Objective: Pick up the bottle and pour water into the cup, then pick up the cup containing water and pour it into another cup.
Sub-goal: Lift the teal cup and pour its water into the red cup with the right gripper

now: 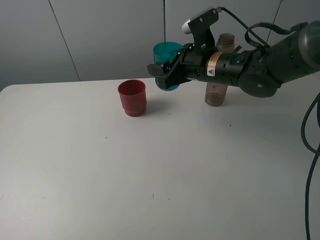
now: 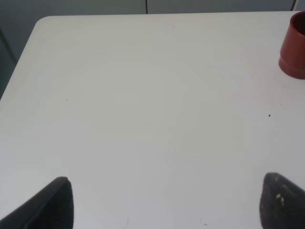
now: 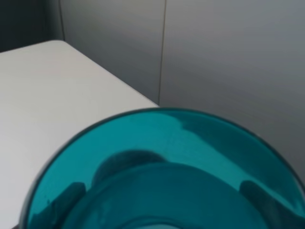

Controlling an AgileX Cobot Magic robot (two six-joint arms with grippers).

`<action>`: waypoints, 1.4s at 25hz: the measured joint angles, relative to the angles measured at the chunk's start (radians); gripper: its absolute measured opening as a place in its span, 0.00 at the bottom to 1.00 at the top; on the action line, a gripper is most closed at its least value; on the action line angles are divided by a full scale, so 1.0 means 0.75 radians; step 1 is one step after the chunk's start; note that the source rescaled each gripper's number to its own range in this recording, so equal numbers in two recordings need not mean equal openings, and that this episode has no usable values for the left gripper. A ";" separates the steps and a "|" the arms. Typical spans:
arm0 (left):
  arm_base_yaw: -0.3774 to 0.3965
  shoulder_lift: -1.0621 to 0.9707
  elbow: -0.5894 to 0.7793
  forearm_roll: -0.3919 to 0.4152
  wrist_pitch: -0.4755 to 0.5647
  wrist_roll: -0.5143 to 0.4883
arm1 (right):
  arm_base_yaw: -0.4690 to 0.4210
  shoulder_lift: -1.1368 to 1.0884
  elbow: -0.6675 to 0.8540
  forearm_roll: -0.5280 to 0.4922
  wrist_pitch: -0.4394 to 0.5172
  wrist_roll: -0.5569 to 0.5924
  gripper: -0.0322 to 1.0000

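Note:
My right gripper [image 1: 164,75] is shut on the teal cup [image 1: 168,59] and holds it lifted off the table, up and to the right of the red cup [image 1: 132,97]. The teal cup fills the lower half of the right wrist view [image 3: 162,171], seen from its open rim. The red cup stands upright on the table and also shows at the edge of the left wrist view [image 2: 294,45]. The smoky bottle [image 1: 220,75] stands upright behind my right arm, partly hidden by it. My left gripper [image 2: 164,202] is open and empty over bare table; it does not show in the exterior view.
The white table [image 1: 150,170] ends at a grey panelled wall [image 1: 100,35] at the back. A black cable [image 1: 312,150] hangs along the right edge. The table's far left corner [image 2: 40,24] shows in the left wrist view.

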 joint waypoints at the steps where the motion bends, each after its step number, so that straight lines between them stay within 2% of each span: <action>1: 0.000 0.000 0.000 0.000 0.000 0.000 | 0.009 0.000 -0.030 0.014 0.015 0.021 0.11; 8: 0.000 0.000 0.000 0.000 0.000 0.000 | 0.024 0.021 -0.216 0.022 0.189 0.151 0.11; 16: 0.000 0.000 0.000 0.000 0.000 0.000 | 0.064 0.159 -0.427 0.025 0.382 0.205 0.11; 29: 0.000 0.000 0.000 0.000 0.000 0.000 | 0.069 0.412 -0.716 -0.022 0.449 0.206 0.11; 35: 0.000 0.000 0.000 0.000 0.000 0.000 | 0.070 0.476 -0.780 -0.056 0.503 0.115 0.11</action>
